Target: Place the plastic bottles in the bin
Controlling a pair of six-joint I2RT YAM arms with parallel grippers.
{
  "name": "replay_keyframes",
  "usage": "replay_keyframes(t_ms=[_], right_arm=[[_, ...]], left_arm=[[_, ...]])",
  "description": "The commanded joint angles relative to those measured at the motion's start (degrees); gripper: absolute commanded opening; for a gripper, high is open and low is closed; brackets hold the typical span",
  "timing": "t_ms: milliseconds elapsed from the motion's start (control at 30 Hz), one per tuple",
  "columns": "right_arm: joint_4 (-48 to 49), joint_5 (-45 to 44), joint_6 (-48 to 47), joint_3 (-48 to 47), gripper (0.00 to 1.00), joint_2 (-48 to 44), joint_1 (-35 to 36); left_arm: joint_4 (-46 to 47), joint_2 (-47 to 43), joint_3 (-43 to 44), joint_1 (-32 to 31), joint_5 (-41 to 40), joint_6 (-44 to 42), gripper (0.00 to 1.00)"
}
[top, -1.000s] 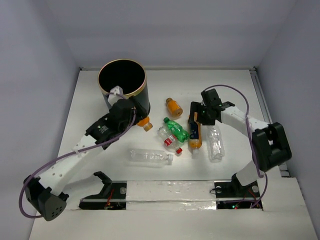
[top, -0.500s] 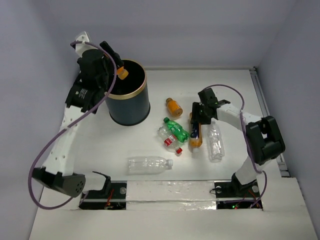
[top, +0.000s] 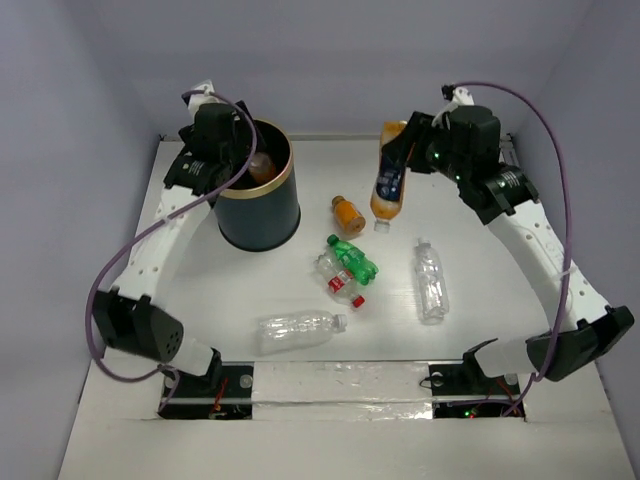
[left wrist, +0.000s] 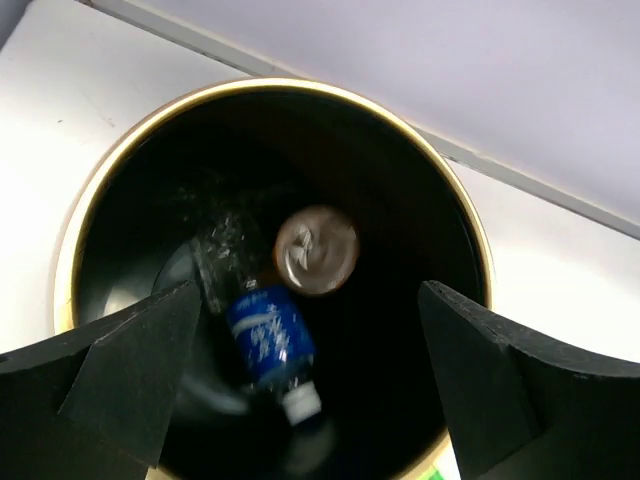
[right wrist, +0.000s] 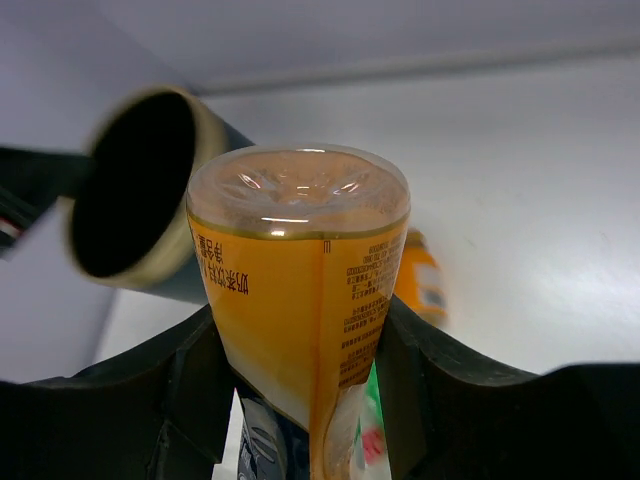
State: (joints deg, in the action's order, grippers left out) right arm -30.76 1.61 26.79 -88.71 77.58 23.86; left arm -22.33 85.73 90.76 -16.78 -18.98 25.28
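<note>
Left gripper point(left wrist: 312, 340) gapes empty over bin point(top: 262, 222); right gripper point(top: 403, 152) clamps orange-filled bottle point(top: 386, 190) aloft right of bin: transport step, next carry above rim, release.

Clamped in the right gripper point(right wrist: 300, 370): orange bottle point(right wrist: 300, 240), with black fingers point(right wrist: 185, 380) pressed on both sides. Its base faces the camera, a clear dimpled bottom with orange liquid and a printed label running down the side. The bin point(right wrist: 140, 200) is upper left, blurred and tilted in frame, showing a dark mouth and gold rim, apart from the held bottle. A small bottle point(right wrist: 420, 280) with orange contents lies on the white table point(right wrist: 520, 200) behind, just right of the held one. There's a green bit point(right wrist: 372, 430) low down, can't tell what.
</note>
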Motion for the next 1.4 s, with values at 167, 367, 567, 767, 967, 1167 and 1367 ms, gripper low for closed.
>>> replay_keyframes(t_ms=[167,367,567,767,967,1167,1367], right_arm=[[9.0,2.8,7.5,-29.8,0.55,17.5,9.4],[13.5,-1.2,12.1,-48.5,0.56,35.8,16.6],[19.5,-11.4,10.8,-58.7,0.56,46.4,19.8],[21.0,-15.3,8.1,-60.3,0.63,51.7,21.0],[21.1,-15.8,4.2,-59.7,0.76,51.2,21.7],[16.9,-12.0,-0.5,-54.5,1.0,46.6,22.2],[16.3,-0.8,-10.9,-32.0,0.43,27.0,22.2]], left_arm=[[-1.4,-22.4,-9.9,0.3,3.5,3.3,0.86],[-5.0,-31.8,-6.9,0.3,8.0,9.4,0.82],[-7.8,-36.7,-3.2,0.3,13.2,11.9,0.81],[-10.3,-38.4,-2.3,-1.9,12.7,11.6,0.81],[-8.8,-37.0,-2.4,-4.7,13.1,11.5,0.81],[-7.5,-36.3,-2.3,-5.2,12.8,11.1,0.82],[-7.6,-33.9,1.1,-5.2,13.5,9.3,0.82]])
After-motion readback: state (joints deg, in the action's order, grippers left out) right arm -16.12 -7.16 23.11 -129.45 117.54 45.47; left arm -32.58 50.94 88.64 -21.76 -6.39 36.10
